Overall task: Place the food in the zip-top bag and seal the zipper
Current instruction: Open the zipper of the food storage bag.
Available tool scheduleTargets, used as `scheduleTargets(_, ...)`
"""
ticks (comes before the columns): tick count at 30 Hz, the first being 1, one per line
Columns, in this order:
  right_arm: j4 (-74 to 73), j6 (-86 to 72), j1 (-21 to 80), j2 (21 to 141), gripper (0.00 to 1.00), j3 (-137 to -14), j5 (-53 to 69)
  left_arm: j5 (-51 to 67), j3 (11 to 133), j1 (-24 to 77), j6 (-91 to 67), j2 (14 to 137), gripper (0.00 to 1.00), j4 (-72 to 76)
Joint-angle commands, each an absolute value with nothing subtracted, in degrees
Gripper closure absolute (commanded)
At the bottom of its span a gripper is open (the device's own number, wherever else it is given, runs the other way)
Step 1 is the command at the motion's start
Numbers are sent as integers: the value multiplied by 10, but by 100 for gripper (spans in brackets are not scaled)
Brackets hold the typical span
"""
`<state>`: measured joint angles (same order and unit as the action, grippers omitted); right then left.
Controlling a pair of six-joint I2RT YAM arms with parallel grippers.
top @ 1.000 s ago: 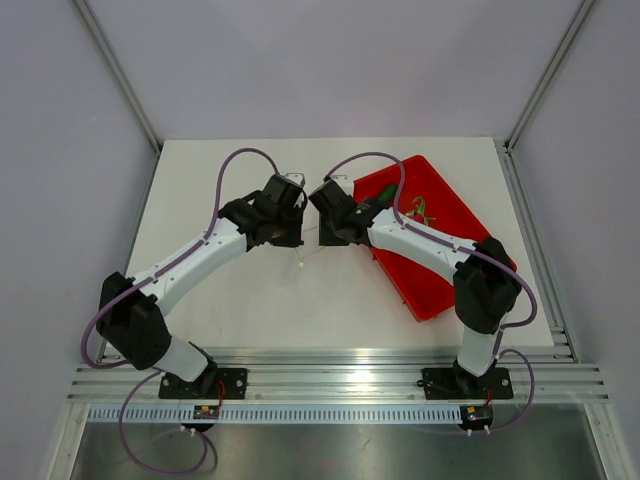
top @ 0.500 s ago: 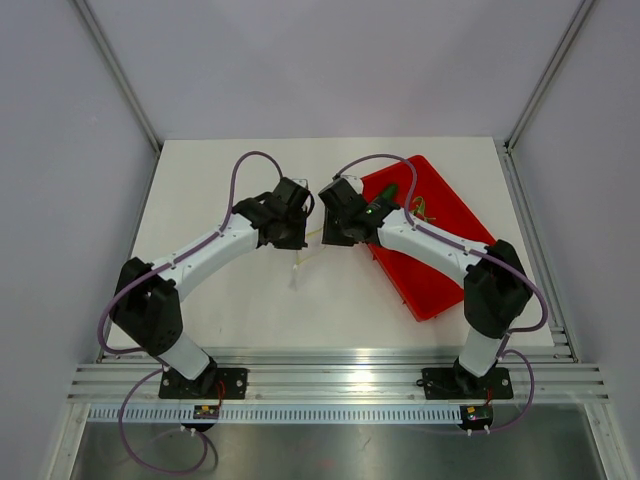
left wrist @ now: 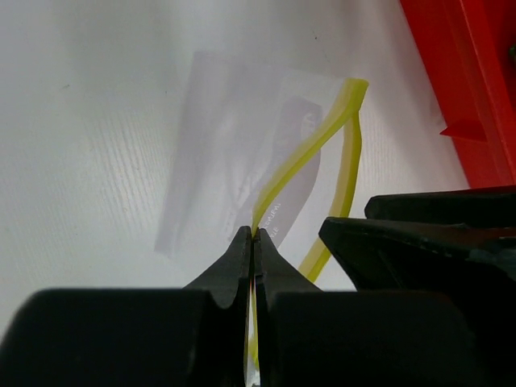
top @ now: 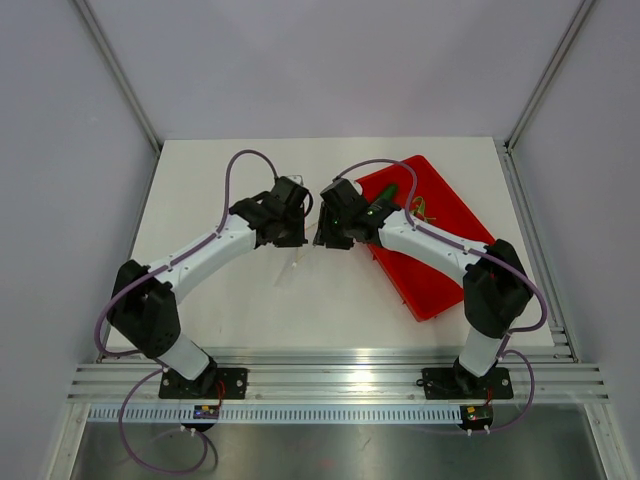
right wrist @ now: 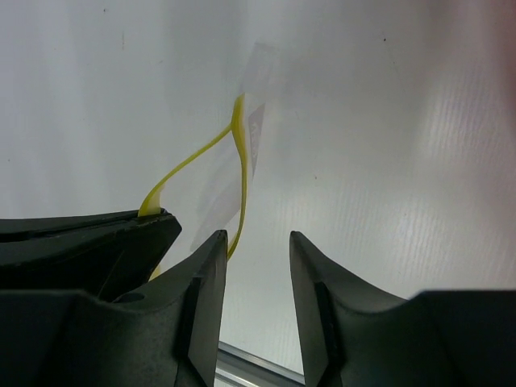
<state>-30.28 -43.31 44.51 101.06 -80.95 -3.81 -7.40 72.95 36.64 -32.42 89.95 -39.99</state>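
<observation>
The left gripper (left wrist: 253,235) has its fingers pinched together on one lip of the zipper (left wrist: 300,153). The zip-top bag (left wrist: 230,153) hangs from that lip over the worktop (left wrist: 89,121) with its mouth pulled into a loop. Whether its lower corner touches the worktop I cannot tell.

The second lip curves down just beside the right gripper (right wrist: 256,250), whose fingers stand moderately apart and hold nothing. In its own view the strip runs along the edge of the left-hand finger, apparently not between the two. The next grasp likely turns on that lip, and a small sideways shift should bring it in.

The food (top: 386,191) lies in the red tray (top: 440,280), right of centre in the top view. It is beside the right arm, and its long axis slants toward the upper right. The room for moving lies left of the bag, while the tray's edge crowds the right.
</observation>
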Motion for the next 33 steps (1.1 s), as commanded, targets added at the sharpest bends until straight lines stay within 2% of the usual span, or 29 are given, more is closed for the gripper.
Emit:
scheduleTargets(1,-280,-455,449,1003,56,-808,-14,-102,730,371,-352,865,100,-365)
scheduleTargets(13,-245,-474,456,1024,59,-820,27,-106,721,380,-375,855,100,-344)
scheduleTargets(15,-243,-478,456,1026,70,-829,34,-113,713,380,-378,851,100,-341)
scheduleTargets(18,-251,-465,454,1026,100,-833,34,-137,701,379,-379,842,100,-333)
scheduleTargets(23,-279,-377,428,1045,100,-844,33,-129,683,364,-355,835,100,-328)
scheduleTargets(29,-238,-314,402,1043,100,-815,60,-59,672,356,-313,820,100,-302)
scheduleTargets(31,-227,-298,403,1035,100,-814,91,-36,672,356,-312,826,86,-300)
scheduleTargets(33,-210,-290,403,1027,100,-812,116,-14,674,356,-312,837,84,-294)
